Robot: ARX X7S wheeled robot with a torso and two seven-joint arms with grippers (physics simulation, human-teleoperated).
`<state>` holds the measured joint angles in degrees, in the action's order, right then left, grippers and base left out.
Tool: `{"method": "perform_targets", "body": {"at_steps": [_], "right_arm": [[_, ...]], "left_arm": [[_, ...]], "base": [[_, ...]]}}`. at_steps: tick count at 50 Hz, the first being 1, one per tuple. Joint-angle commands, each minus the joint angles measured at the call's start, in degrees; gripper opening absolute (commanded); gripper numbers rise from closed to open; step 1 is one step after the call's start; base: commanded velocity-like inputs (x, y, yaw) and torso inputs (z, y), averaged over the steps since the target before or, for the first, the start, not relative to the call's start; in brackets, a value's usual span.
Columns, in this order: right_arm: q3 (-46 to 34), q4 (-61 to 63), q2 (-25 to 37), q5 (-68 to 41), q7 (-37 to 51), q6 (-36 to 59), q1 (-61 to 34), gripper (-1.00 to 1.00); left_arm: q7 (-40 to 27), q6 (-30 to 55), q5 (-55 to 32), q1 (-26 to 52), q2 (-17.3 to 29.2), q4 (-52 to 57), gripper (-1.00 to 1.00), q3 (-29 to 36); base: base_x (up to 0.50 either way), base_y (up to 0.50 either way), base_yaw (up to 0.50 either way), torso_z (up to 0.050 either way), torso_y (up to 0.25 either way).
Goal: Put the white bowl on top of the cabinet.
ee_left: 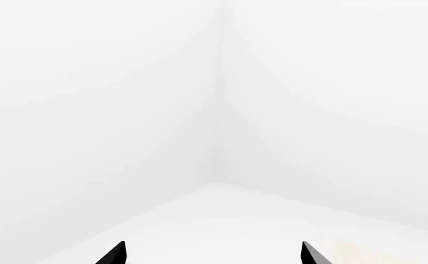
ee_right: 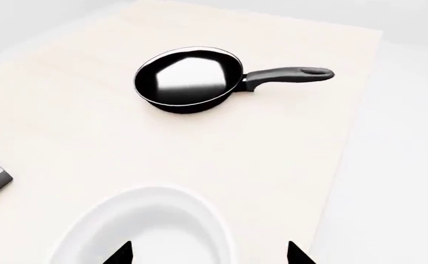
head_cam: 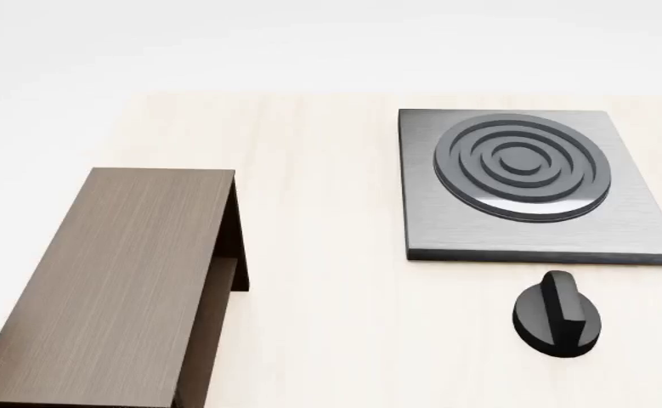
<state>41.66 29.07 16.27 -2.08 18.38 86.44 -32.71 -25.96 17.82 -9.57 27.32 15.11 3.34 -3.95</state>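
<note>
The white bowl (ee_right: 144,231) shows only in the right wrist view, glossy and deep, resting on the pale wooden table. My right gripper (ee_right: 207,254) hovers over its rim, open, one fingertip above the bowl's hollow and the other past its rim, with nothing held. The cabinet (head_cam: 115,280), dark brown wood grain with a flat bare top and an inner shelf, stands at the left of the head view. My left gripper (ee_left: 212,253) is open and faces an empty white corner; only its two black fingertips show. Only a black tip of my left gripper appears in the head view, at its left edge.
A black frying pan (ee_right: 190,80) with its handle lies on the table beyond the bowl. The grey square stove plate (head_cam: 529,183) sits at the back right, a black knob (head_cam: 554,323) in front of it. The table's edge (ee_right: 345,159) runs close beside the bowl.
</note>
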Motion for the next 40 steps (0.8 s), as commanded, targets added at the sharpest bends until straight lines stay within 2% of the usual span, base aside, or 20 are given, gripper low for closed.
{"method": "perform_targets", "body": {"at_steps": [1, 25, 40], "right_arm": [[1.9, -2.0, -0.4, -0.2, -0.6, -1.3, 0.9, 1.00], [-3.1, -9.4, 0.3, -0.5, -0.8, -7.3, 0.7, 1.00], [1.2, -14.4, -0.2, -0.6, -0.3, -8.7, -0.6, 1.00]], "left_arm": [[-0.2, 0.2, 0.0, -0.1, 0.2, 0.3, 1.00, 0.3], [-0.5, -0.3, -0.2, 0.3, 0.3, -0.4, 1.00, 0.9], [-0.8, 0.1, -0.5, 0.2, 0.6, -0.1, 1.00, 1.0]], "base": [[0.00, 0.00, 0.00, 0.000, 0.000], [0.00, 0.00, 0.00, 0.000, 0.000], [0.00, 0.00, 0.00, 0.000, 0.000]]}}
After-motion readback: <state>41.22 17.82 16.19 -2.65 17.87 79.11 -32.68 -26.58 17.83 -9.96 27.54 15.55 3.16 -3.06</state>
